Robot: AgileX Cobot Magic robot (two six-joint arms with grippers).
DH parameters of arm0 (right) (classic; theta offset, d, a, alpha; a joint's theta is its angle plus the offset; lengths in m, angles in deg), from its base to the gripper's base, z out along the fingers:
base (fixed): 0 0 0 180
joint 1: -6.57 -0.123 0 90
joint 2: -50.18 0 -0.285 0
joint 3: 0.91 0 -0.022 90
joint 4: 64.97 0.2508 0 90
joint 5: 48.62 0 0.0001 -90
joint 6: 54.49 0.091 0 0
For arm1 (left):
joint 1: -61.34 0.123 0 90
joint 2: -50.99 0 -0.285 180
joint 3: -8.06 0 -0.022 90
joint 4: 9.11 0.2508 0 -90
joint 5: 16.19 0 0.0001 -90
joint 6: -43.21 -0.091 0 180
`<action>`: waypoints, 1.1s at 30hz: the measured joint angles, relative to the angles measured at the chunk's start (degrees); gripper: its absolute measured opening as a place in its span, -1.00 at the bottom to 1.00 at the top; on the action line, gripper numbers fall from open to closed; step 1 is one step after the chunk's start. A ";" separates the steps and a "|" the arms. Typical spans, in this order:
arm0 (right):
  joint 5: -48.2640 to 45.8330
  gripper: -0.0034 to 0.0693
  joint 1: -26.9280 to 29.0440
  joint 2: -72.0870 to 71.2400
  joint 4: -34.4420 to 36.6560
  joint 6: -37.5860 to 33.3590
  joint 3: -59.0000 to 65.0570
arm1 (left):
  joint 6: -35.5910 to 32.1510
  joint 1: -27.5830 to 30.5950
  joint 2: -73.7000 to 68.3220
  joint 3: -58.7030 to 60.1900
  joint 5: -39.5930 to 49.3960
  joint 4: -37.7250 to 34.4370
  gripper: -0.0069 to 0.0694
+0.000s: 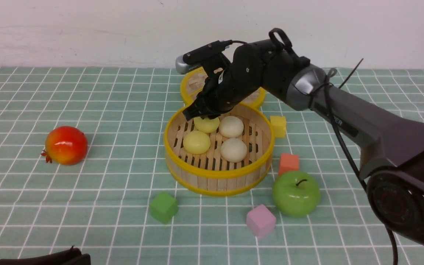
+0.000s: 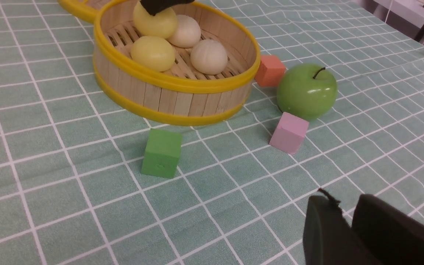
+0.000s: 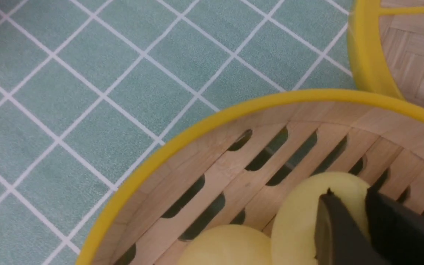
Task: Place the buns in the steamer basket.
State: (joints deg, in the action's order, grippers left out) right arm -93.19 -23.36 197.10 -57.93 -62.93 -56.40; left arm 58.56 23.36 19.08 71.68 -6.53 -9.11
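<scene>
The steamer basket [image 1: 217, 173] stands mid-table with all the buns inside it. Two pale yellow buns [image 1: 196, 142] [image 1: 206, 125] lie on its left side and two cream-white ones [image 1: 231, 126] [image 1: 233, 149] on its right. My right gripper [image 1: 197, 113] reaches down over the basket's far left side. In the right wrist view the right gripper [image 3: 350, 191] has its jaws a narrow gap apart on top of the rear yellow bun [image 3: 300, 209], which rests on the slats. My left gripper [image 2: 344, 200] hovers well above the cloth near the table's front, narrowly open and empty.
The flat woven lid [image 1: 193, 82] lies just behind the basket. A green apple [image 1: 296, 193] sits at the basket's front right, with orange [image 1: 289, 163], yellow [image 1: 278, 126], pink [image 1: 260, 221] and green [image 1: 163, 207] cubes around. A red fruit [image 1: 66, 145] lies far left.
</scene>
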 joint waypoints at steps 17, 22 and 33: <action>-4.62 0.16 -1.57 -1.93 -8.42 4.39 0.00 | 0.00 0.00 0.00 0.00 0.00 0.00 -0.49; -9.16 0.16 -1.57 -7.36 -10.82 6.21 0.00 | 0.00 0.00 0.00 0.00 0.00 0.00 -0.48; -26.84 -0.58 -1.57 -26.74 -10.86 4.90 4.79 | 0.00 0.00 0.02 0.00 0.00 0.00 -0.46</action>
State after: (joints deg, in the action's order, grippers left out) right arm -120.03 -24.93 170.36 -68.79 -58.03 -51.61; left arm 58.56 23.36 19.10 71.68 -6.53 -9.11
